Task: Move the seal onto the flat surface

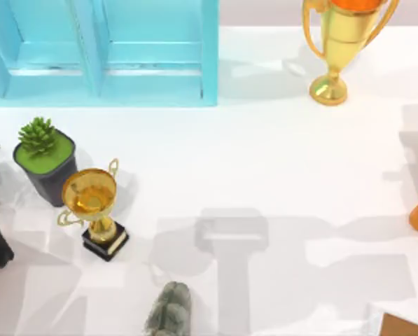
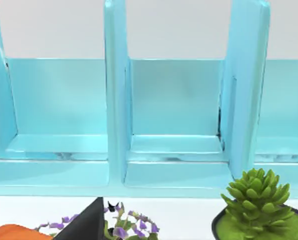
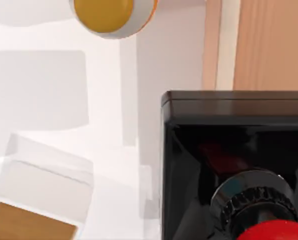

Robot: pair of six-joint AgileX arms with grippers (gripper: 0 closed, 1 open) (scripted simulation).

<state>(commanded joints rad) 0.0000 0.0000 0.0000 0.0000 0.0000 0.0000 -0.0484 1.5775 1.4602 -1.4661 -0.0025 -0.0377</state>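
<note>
The seal point(image 3: 228, 135) sits very close in the right wrist view, its black square block toward the table and its glossy red ball knob point(image 3: 281, 231) toward the camera. A ribbed dark collar joins the knob to the block. Past the seal lies the small brown board point(image 3: 271, 45), and whether the seal rests on anything or hangs above it cannot be told. The flat surface, the white tabletop point(image 1: 265, 161), spreads across the top view and is also beside the seal point(image 3: 39, 75).
A light-blue shelf unit point(image 1: 103, 49) stands at the back left and a tall gold trophy point(image 1: 338, 42) at the back right. A potted succulent point(image 1: 44, 157), a gold trophy on a black base point(image 1: 96, 210) and a grey lump point(image 1: 170, 311) stand left and front. The brown board's corner point(image 1: 408, 325) is at front right.
</note>
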